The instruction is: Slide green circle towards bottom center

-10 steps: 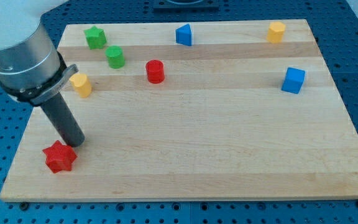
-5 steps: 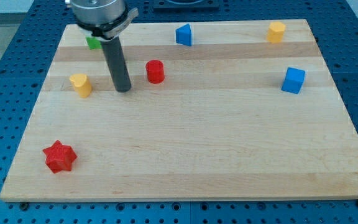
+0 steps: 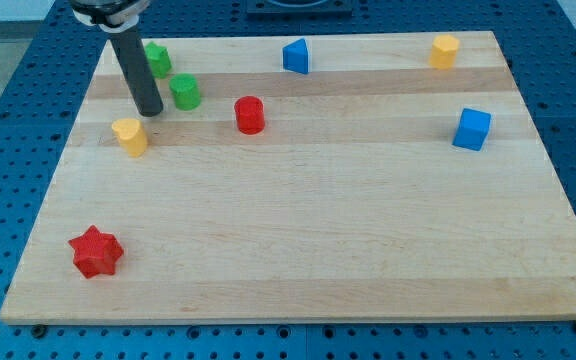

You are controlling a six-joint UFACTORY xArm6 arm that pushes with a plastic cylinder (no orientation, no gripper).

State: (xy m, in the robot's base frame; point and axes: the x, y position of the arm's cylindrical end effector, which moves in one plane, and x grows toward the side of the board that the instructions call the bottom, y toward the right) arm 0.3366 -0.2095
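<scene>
The green circle (image 3: 185, 92) stands on the wooden board (image 3: 298, 230) near the view's top left. My tip (image 3: 149, 112) rests on the board just to the view's left of it and slightly lower, with a small gap between them. A green star (image 3: 158, 57) sits above the tip, partly hidden behind the rod. A yellow block (image 3: 130, 135) lies just below and left of the tip.
A red cylinder (image 3: 250, 115) stands right of the green circle. A blue triangle-like block (image 3: 296, 56) and a yellow block (image 3: 445, 50) sit along the top edge. A blue cube (image 3: 472, 129) is at the right. A red star (image 3: 95, 251) is at the bottom left.
My tip has swung from beside the red star up past the green circle, and now stands at the circle's left. No block has visibly moved.
</scene>
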